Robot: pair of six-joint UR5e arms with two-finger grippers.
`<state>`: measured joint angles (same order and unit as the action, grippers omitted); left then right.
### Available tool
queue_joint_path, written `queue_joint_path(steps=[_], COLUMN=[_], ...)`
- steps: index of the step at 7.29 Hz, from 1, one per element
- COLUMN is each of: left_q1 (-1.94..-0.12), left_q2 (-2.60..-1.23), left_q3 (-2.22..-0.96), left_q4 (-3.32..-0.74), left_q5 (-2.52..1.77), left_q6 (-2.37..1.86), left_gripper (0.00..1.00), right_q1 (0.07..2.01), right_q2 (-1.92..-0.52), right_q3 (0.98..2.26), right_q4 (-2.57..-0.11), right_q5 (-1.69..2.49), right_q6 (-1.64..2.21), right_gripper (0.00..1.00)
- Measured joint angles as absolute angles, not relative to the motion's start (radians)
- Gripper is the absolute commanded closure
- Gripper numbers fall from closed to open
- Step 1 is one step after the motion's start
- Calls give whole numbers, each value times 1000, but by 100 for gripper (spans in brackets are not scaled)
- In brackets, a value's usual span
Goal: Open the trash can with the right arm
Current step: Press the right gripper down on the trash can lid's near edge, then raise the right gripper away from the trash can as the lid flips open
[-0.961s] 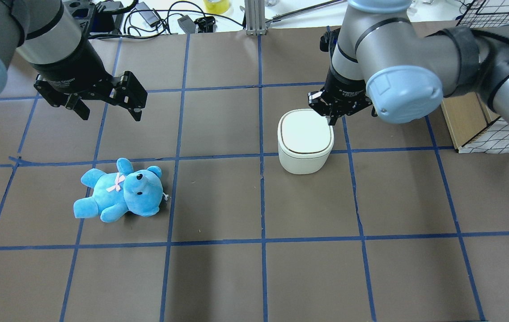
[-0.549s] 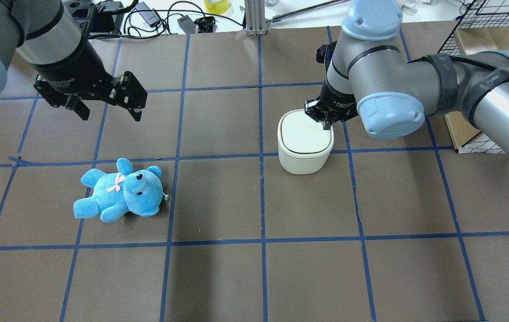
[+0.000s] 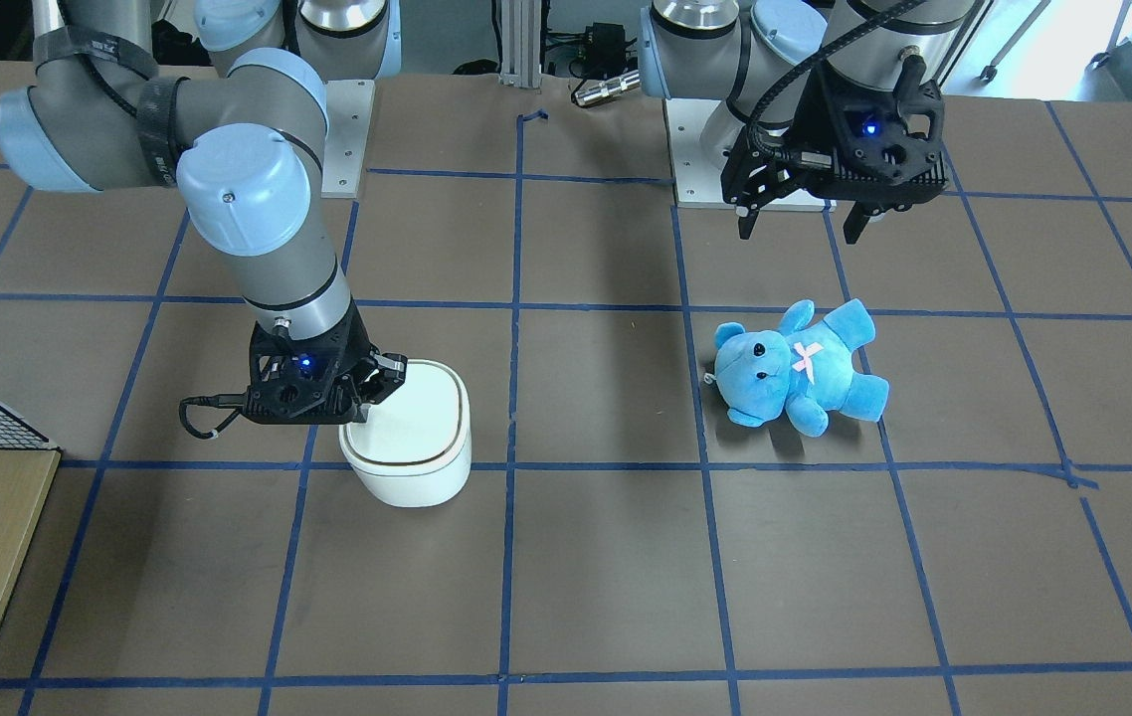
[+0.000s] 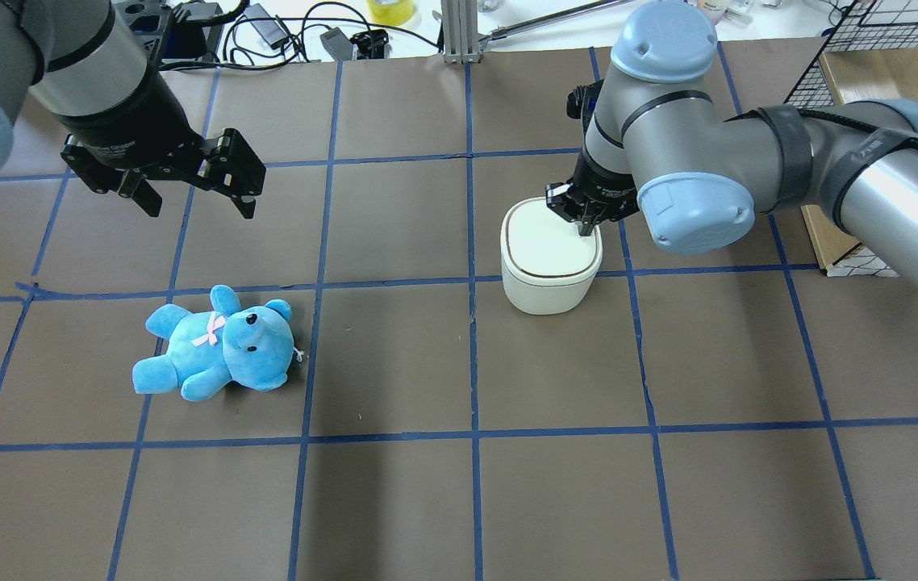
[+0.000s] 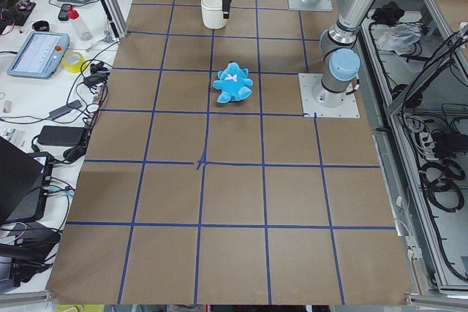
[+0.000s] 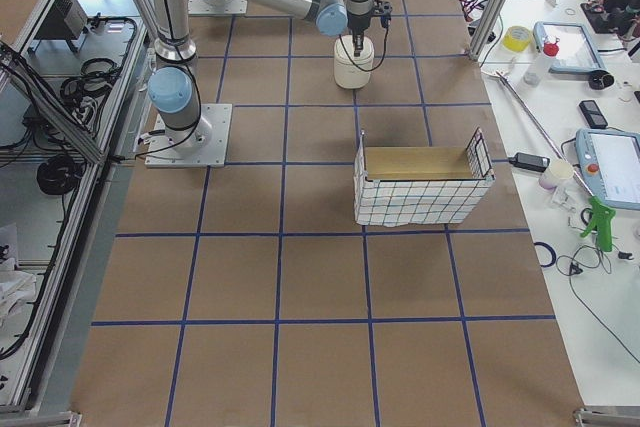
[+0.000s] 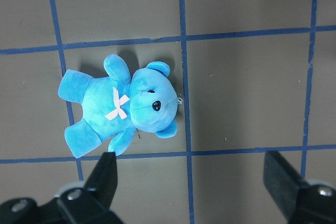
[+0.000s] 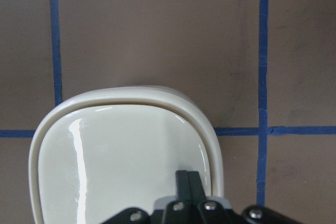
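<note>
The white trash can (image 4: pixel 546 266) stands right of the table's middle with its lid down; it also shows in the front view (image 3: pixel 414 449) and the right wrist view (image 8: pixel 121 156). My right gripper (image 4: pixel 586 228) is shut and empty, pointing straight down. Its tips sit on or just above the lid near the far right corner, as the front view (image 3: pixel 391 375) and right wrist view (image 8: pixel 188 180) show. My left gripper (image 4: pixel 197 202) is open and empty, hanging high above the table's left part, also seen in the left wrist view (image 7: pixel 194 182).
A blue teddy bear (image 4: pixel 217 347) lies on its back at the left, below the left gripper (image 3: pixel 800 231). A wire-mesh basket with a wooden box (image 6: pixel 420 187) stands at the table's right side. Cables and tools lie along the far edge (image 4: pixel 281 32).
The right arm has swung in and lowered; its shut gripper has come down from beside the can's far right rim onto the lid corner. The lid stays down. The left arm has not moved.
</note>
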<state>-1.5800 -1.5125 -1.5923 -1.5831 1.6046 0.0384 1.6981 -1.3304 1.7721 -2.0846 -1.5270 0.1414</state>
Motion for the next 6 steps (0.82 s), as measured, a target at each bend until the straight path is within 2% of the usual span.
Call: queue_joint_path(steps=[2, 3, 4, 6], left_q1=[-1580, -1580, -1580, -1580], left_q2=[-1512, -1512, -1513, -1513], left_q3=[-1592, -1592, -1592, -1592], left_q4=[-1583, -1583, -1583, -1583], left_q5=[1605, 1605, 1605, 1605], left_q6=[39, 39, 39, 38], left_gripper=[0, 0, 0, 0], right_q1=[1698, 1698, 1698, 1697], right_q2=[-1327, -1323, -1321, -1338], right_q3=[1775, 1775, 1775, 1764], right_q4=[-2084, -2084, -2084, -2075], right_q5=[-1527, -1527, -1528, -1538], right_q6=[141, 141, 141, 138], right_gripper=[100, 89, 1, 0])
